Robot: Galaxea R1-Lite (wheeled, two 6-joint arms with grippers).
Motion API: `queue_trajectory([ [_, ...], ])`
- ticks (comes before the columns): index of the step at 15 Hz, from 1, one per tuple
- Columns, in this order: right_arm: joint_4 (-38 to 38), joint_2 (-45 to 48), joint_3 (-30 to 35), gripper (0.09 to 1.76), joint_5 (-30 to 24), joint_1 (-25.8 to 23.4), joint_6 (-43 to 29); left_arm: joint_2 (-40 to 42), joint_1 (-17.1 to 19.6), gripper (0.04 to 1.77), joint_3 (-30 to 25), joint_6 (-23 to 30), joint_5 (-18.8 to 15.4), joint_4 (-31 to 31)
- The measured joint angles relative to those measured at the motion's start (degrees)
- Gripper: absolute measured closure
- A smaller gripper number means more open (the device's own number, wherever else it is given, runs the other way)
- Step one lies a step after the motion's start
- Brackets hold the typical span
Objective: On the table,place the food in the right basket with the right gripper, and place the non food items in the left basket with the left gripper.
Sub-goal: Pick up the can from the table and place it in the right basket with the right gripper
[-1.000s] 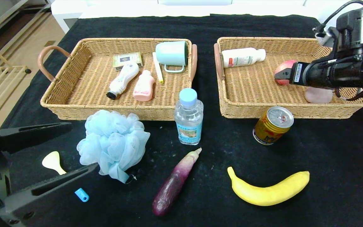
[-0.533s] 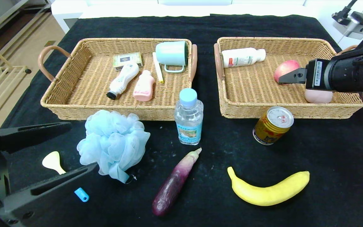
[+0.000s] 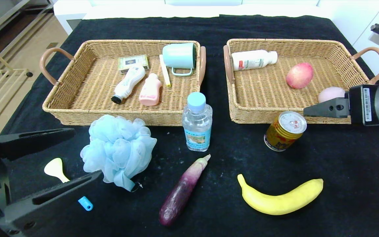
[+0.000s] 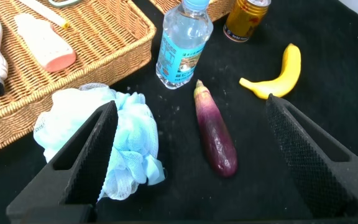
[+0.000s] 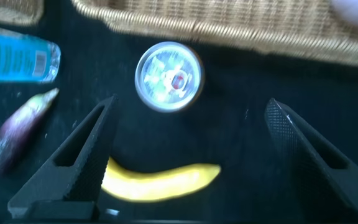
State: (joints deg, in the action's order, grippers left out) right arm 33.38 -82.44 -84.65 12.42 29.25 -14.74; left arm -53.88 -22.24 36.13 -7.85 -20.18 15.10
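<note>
Right hand open over gold can; head view shows one finger.

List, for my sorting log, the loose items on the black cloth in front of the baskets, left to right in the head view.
Yellow-headed scoop → pale blue mesh pouf → purple eggplant → clear blue-capped bottle → yellow banana → gold drink can.

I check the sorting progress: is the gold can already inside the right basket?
No, the gold can stands upright on the black table, just outside the front wall of the right basket.
</note>
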Motion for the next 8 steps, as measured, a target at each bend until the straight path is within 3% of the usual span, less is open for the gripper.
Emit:
queue_trajectory([
  [5,0.82,-1.78,0.20,0.15,4.99,5.81,-3.15,-0.30,0.00,0.09,-0.09,0.00,-0.02,0.00],
  [8,0.44,-4.52,-0.29,0.15,7.42,6.72,-5.00,-0.46,0.00,0.09,-0.17,-0.02,-0.02,0.00],
])
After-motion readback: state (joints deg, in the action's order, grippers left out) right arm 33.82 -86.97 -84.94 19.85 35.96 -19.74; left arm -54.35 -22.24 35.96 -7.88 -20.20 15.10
